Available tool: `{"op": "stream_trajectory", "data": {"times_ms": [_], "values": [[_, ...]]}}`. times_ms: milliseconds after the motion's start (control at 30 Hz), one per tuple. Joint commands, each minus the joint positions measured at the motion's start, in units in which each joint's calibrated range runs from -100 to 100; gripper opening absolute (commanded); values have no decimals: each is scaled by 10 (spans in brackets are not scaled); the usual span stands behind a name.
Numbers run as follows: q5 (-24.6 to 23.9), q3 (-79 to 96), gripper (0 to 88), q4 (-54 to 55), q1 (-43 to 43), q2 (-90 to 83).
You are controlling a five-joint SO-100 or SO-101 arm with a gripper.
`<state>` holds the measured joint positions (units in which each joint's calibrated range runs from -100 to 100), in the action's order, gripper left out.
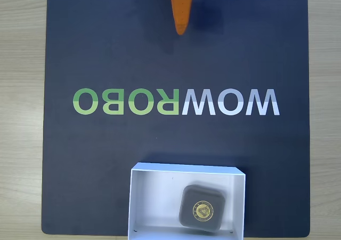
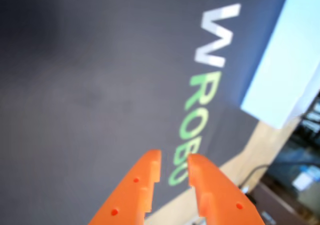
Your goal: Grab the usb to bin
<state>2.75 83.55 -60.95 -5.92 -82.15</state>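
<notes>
so the usb is sitting flat inside the bin, over toward the right half of it in the fixed view, gold emblem facing up. it's close to the bin's right wall, not quite touching as far as i can tell. the bin sits at the bottom edge of the dark mat, just below the mirrored wowrobo lettering.

the gripper is way up at the top of the fixed view, well apart from the bin, orange tip pointing down at the mat. in the wrist view the gripper has its two orange fingers a little apart with a narrow gap between them, nothing in there, just blurry mat and the lettering behind. the white bin wall shows at the right of that view, with wooden table past the mat's edge.
</notes>
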Motion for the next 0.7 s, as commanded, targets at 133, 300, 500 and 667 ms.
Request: {"op": "stream_trajectory", "data": {"times_ms": [133,300,500,667], "values": [[-3,75,63,-102,8,-128],[1,82,57,-128,5,-173],[1,82,57,-128,5,-170],[1,82,57,-128,3,-170]]}}
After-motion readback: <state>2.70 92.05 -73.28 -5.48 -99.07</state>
